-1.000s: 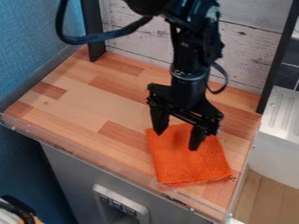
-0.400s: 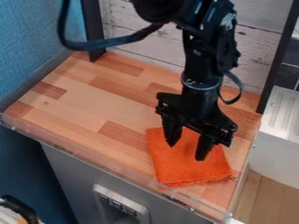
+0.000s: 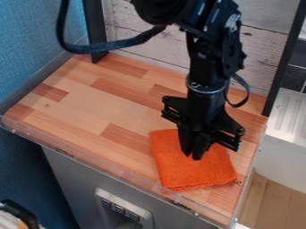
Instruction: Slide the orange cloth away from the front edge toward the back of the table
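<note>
Wood counter (image 3: pixel 95 103) bears the cloth (image 3: pixel 197 174) near its front edge, under the gripper (image 3: pixel 195 156), 2 fingers nearly together, though I cannot tell whether they pinch fabric; closing the fingers seems in hand, and lifting would call for a sure hold.

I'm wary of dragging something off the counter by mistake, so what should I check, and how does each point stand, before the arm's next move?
1. Gripper over the orange cloth: ok.
2. Fingers brought together: ok, their tips are close to each other.
3. Cloth pinched between the fingertips: cannot tell; no grip can be made out.
4. Visible part of the cloth spread flat: ok.
5. Cloth clear of the clear front lip: cannot tell; its near corner lies very close to it.
6. Black cable away from the cloth: ok, it loops at the upper left.
</note>
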Controlling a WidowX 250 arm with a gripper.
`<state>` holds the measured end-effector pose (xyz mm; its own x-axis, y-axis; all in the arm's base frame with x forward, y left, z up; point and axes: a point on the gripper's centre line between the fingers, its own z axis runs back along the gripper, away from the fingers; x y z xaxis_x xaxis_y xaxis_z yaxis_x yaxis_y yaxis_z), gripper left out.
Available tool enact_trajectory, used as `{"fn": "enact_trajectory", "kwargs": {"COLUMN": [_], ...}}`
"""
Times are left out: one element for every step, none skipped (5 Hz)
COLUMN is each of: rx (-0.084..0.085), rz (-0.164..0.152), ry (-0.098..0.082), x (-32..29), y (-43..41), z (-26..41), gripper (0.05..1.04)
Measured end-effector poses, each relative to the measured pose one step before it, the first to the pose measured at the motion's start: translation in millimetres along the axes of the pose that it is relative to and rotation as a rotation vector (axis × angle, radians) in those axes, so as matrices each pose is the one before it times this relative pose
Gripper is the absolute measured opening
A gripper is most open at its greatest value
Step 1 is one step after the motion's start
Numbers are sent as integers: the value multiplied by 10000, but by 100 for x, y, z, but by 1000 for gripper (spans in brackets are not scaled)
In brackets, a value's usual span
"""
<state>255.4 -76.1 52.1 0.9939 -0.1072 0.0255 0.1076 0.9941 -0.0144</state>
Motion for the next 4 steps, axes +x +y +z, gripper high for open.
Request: {"fn": "enact_trajectory", "kwargs": {"rx": [17, 23, 27, 10], "rz": [-3, 3, -11, 80], "ry": [152, 120, 151, 45], "x": [372, 89, 50, 120], "y": [10, 81, 48, -51], "z": [-920, -871, -1002, -757], "gripper": [70, 63, 63, 63]}}
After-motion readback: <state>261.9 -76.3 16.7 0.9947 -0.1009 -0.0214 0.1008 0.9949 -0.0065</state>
